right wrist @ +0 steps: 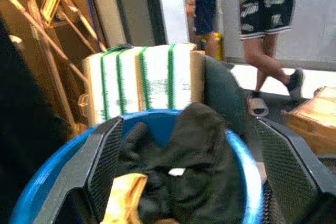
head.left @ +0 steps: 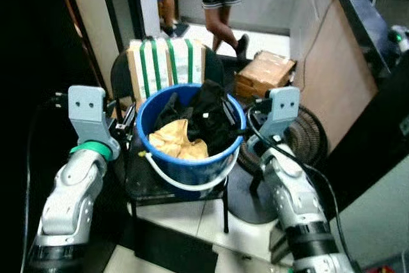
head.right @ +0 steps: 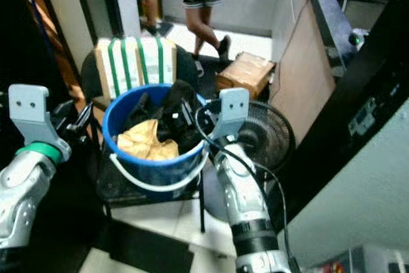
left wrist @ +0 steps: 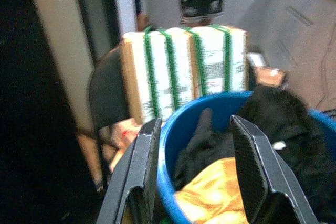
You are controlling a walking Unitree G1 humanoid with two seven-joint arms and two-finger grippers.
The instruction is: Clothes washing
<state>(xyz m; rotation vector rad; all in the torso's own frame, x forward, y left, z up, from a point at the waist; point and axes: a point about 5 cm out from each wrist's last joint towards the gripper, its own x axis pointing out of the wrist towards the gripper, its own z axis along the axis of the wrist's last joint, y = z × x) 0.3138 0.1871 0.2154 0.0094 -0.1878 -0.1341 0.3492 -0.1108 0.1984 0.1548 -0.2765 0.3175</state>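
On the black chair (head.left: 153,187), centre of both eye views, the blue bucket (head.left: 192,164) is sitting upright w/ laundry piled inside: black clothes (head.left: 214,116) heaped toward the robot's right and rear, a yellow garment (head.left: 176,142) lying front-left. Its white handle (head.left: 185,182) is hanging down over the front wall.

Both arms are flanking the bucket. Left gripper (left wrist: 197,166) is hovering at the left rim, fingers apart, one finger (left wrist: 139,166) outside the wall and the other (left wrist: 252,169) over the inside, so the rim is lying between them, not yet pinched as far as I can tell. Right gripper (right wrist: 186,171) is sitting at the right rim, fingers spread wide, looking across the load; black clothes are directly ahead of it.

Judgement: both arms are abt equally near, bucket lying straight btwn them, so a two-sided rim grab looks most likely.

Behind the bucket a green-strapped box (head.left: 167,62) is leaning on the chair back. A floor fan (head.left: 307,135) is standing to the right, a cardboard box (head.left: 265,71) beyond, and a person's legs (head.left: 220,20) further back.
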